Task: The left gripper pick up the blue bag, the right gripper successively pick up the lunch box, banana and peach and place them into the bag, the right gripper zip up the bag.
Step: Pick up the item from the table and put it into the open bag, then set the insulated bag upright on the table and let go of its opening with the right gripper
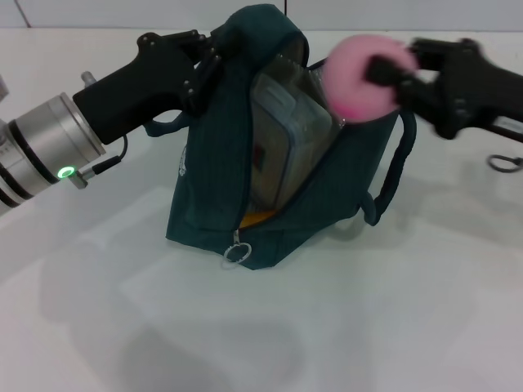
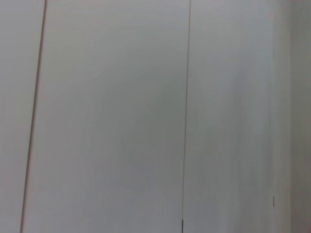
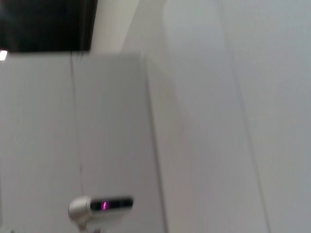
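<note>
The blue bag stands upright and unzipped on the white table, its top held up by my left gripper, which is shut on the upper edge near a handle. Inside the opening the clear lunch box leans on end, and a sliver of the yellow banana shows below it. My right gripper comes in from the right, shut on the pink peach, which hovers at the bag's open upper right rim. The zipper's ring pull hangs at the bag's front bottom. Neither wrist view shows these things.
A small cable loop on my right arm shows at the far right. One bag handle loops down on the right side. The wrist views show only pale wall panels and a small white device with a purple light.
</note>
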You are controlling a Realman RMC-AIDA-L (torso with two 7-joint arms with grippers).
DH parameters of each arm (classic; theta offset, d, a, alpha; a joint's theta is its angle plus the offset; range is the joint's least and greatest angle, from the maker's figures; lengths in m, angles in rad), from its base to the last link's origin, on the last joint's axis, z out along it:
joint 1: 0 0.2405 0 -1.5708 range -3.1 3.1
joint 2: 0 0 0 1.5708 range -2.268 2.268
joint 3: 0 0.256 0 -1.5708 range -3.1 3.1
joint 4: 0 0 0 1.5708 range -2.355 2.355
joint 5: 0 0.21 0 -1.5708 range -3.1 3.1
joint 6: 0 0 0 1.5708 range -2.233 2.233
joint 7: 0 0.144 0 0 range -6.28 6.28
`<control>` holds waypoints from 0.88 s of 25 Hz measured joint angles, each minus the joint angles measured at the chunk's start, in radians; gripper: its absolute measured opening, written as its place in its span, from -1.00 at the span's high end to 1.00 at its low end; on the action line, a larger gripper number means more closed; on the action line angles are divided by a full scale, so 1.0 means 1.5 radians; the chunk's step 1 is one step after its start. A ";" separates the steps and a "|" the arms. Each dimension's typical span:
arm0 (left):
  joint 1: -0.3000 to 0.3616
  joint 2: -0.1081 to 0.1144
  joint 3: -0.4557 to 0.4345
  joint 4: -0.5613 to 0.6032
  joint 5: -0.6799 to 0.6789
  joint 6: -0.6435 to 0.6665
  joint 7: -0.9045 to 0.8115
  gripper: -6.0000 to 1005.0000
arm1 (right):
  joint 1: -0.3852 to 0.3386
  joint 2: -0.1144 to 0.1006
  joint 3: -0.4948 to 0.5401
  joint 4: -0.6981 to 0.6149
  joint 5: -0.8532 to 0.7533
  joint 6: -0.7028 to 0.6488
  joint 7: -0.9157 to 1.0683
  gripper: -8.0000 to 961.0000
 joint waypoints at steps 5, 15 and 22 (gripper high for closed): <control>0.000 0.000 0.001 -0.002 -0.001 0.000 0.000 0.90 | 0.012 0.000 -0.097 -0.074 -0.005 0.078 0.042 0.53; 0.001 -0.001 0.001 -0.003 -0.001 0.000 0.003 0.90 | 0.027 0.006 -0.133 -0.084 -0.005 0.128 0.076 0.20; 0.000 -0.002 0.002 -0.006 -0.001 0.000 0.005 0.90 | -0.006 0.007 -0.137 -0.088 0.038 0.111 0.051 -0.12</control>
